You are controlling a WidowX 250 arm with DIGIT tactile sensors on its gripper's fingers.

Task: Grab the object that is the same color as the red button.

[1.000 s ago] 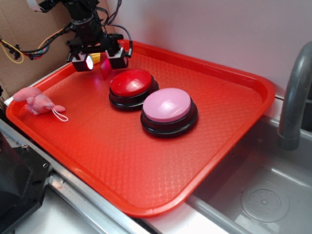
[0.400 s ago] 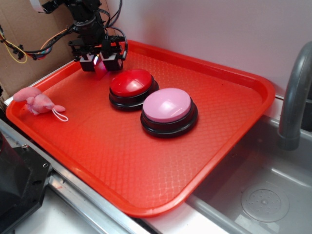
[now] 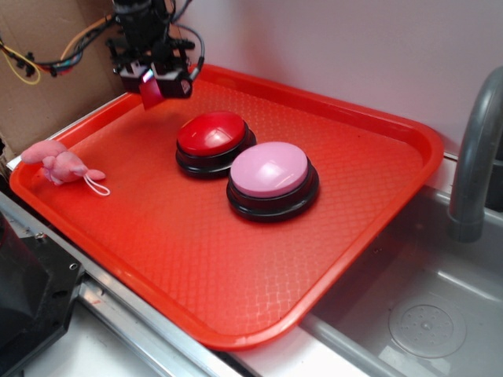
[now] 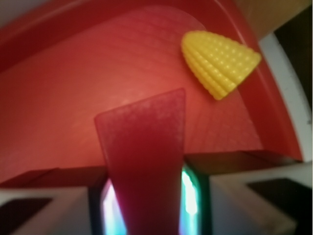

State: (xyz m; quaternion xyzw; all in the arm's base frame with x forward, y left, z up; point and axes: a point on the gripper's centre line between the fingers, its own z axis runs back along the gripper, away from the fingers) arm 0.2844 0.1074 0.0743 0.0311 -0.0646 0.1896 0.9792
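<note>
Between the fingers we see the dark-red wedge, matt and finely grained. Beyond them the red tray looks like textured plastic, the red button glossy, the corn piece ribbed plastic.

The dark-red wedge hangs clear of the tray, pinched between the jaws, its wide end pointing down. The red button, a glossy dome on a black base, sits upright just beside a pink one.

One red tray carries two dome buttons: one red button and one pink button. There is one pink plush toy, one yellow corn piece and one dark-red wedge.
</note>
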